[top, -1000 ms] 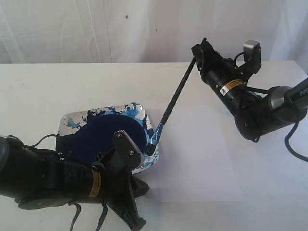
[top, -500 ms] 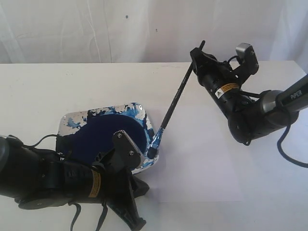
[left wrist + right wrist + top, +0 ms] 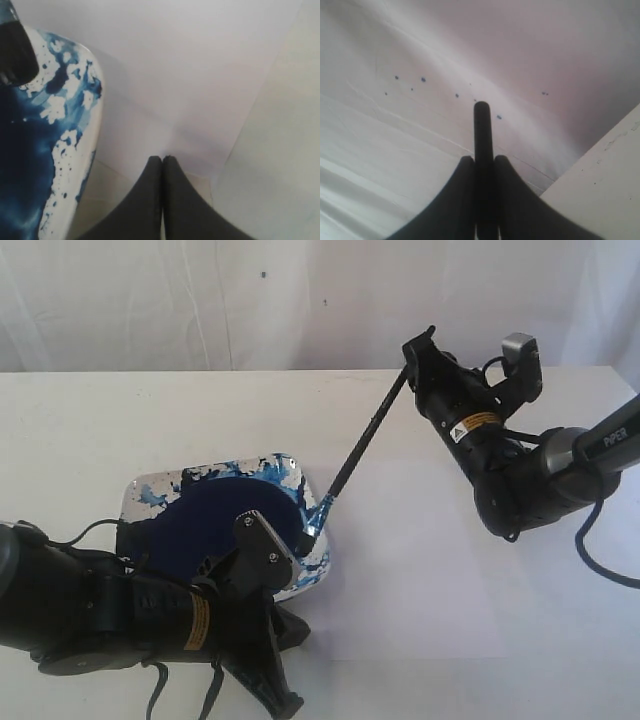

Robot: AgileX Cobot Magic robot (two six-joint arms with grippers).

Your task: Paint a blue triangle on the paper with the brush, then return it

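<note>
The right gripper (image 3: 415, 352) is clenched on the brush (image 3: 360, 445), gripping it close to the blunt top end. In the right wrist view a short stub of black handle (image 3: 482, 130) pokes out past the two fingers (image 3: 462, 172), which press against it on either side.

From that grip the brush slants down and away toward the dish (image 3: 140, 490). It is thin, long and straight, with a matte black handle. Near the lower end the ferrule (image 3: 320, 516) is smeared light blue. Below that the dark bristle tip (image 3: 305, 540) is at the dish's near right corner, by the edge of the paint (image 3: 210, 515). Whether the bristles touch the paint or sit just above it cannot be told.

The dish is a rounded white square. A deep blue pool fills most of it, and paler blue splashes cover its rim.

The left gripper (image 3: 162, 159) has its two black fingers pressed together with nothing between them. The dish rim (image 3: 85, 165) lies just beside the fingers on one side. The paper (image 3: 430, 570) starts just past their tips.

The paper is a plain white sheet, slightly paler than the table (image 3: 100, 420), and the part in view bears no paint. It lies flat below the right gripper and well apart from it, with one edge running under the dish's corner.

Behind the right gripper hangs a white cloth (image 3: 420, 60) dotted with a few small blue specks.
</note>
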